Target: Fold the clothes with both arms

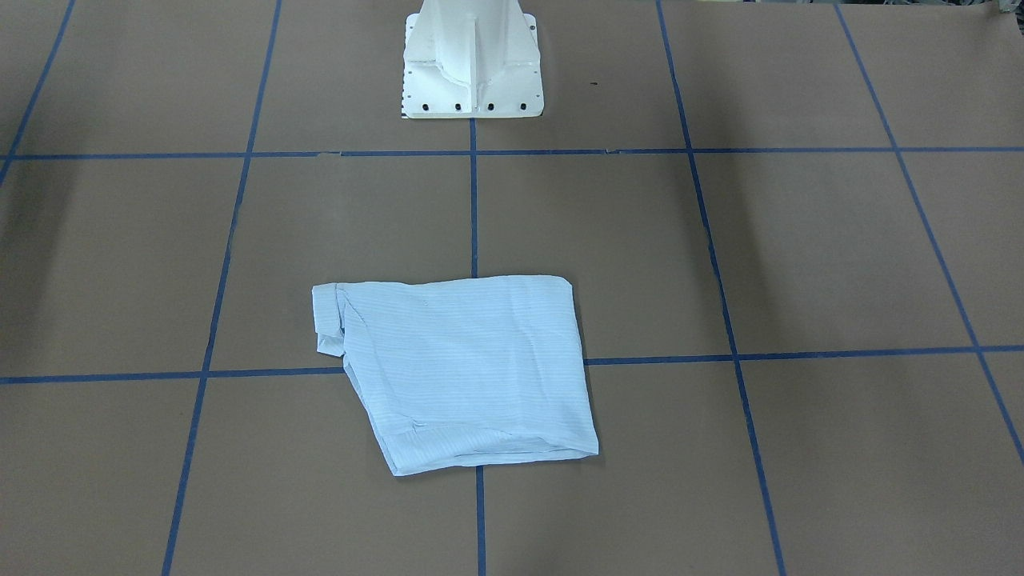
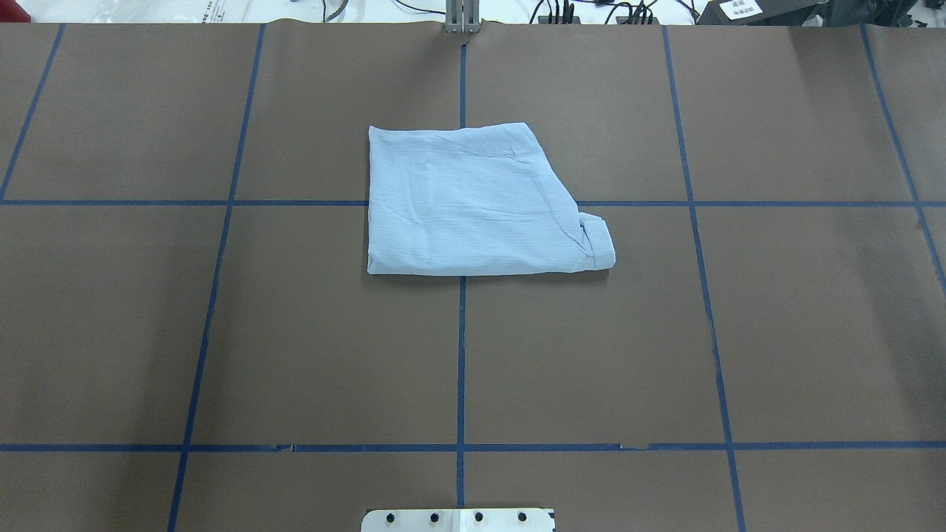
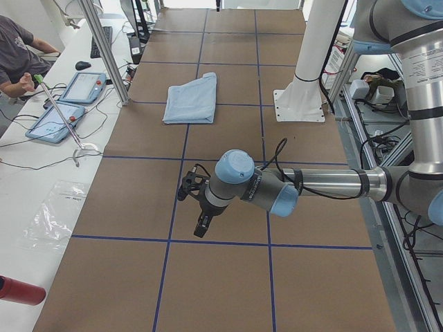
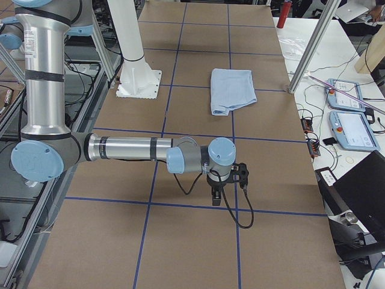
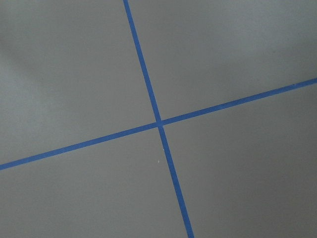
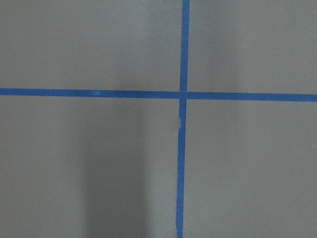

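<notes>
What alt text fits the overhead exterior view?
A folded pale blue striped shirt lies flat on a brown table marked with a blue tape grid, covering a tape crossing in the table's far half. A small folded bit of fabric sticks out at its near right corner, and a white base plate shows at the bottom edge.

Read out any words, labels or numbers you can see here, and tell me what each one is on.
No text is legible in any view.
White label on a dark object past the table's far edge: there is print, but it is too small to read.
Handheld screen on the side bench: too blurred to read.
Shirt: no lettering shows.
</notes>
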Action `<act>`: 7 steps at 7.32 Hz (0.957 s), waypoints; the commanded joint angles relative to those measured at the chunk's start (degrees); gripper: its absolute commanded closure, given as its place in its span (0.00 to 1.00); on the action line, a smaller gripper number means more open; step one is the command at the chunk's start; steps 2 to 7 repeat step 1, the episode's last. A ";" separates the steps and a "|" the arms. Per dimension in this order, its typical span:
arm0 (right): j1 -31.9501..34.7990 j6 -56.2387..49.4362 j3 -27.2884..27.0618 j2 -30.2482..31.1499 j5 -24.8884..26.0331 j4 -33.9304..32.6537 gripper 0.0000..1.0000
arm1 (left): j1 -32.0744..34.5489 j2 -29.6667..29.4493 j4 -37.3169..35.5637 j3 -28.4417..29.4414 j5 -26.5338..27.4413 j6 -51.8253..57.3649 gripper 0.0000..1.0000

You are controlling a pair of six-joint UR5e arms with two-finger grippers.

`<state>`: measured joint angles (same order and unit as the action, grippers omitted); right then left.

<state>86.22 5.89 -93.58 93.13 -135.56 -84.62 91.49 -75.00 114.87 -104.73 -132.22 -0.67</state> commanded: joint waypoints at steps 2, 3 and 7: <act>0.00 0.00 -0.02 -0.06 0.12 0.07 0.00 | 0.00 -0.05 0.00 -0.04 0.29 0.14 0.00; 0.00 0.00 -0.02 -0.06 0.12 0.07 0.00 | 0.00 -0.05 0.00 -0.04 0.29 0.14 0.00; 0.00 0.00 -0.02 -0.06 0.12 0.07 0.00 | 0.00 -0.05 0.00 -0.04 0.29 0.14 0.00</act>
